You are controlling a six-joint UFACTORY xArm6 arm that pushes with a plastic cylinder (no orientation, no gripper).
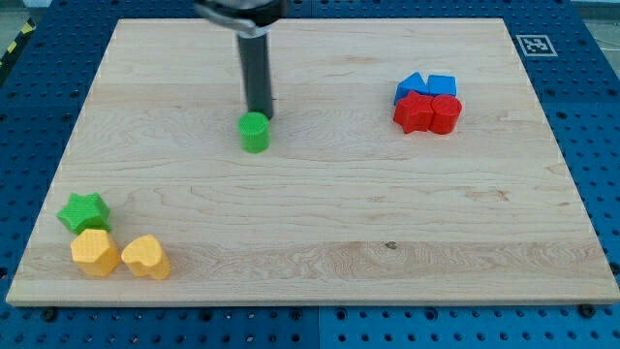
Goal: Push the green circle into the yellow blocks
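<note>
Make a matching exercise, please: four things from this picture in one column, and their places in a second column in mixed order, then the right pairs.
Things:
1. green circle
2. green star
3. yellow blocks
4. red and blue blocks

Places:
A. the view's upper right, in one tight cluster
B. just above the yellow pair, at the view's left
C. the view's bottom left corner, side by side
D. directly in front of my tip, left of centre

Pairs: 1-D, 2-B, 3-C, 4-A

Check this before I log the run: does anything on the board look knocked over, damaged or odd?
Nothing stands out. My tip sits just behind the green circle. The yellow blocks lie at the lower left beside a green star. Blue and red blocks cluster at the upper right. All rest flat on the wooden board.
</note>
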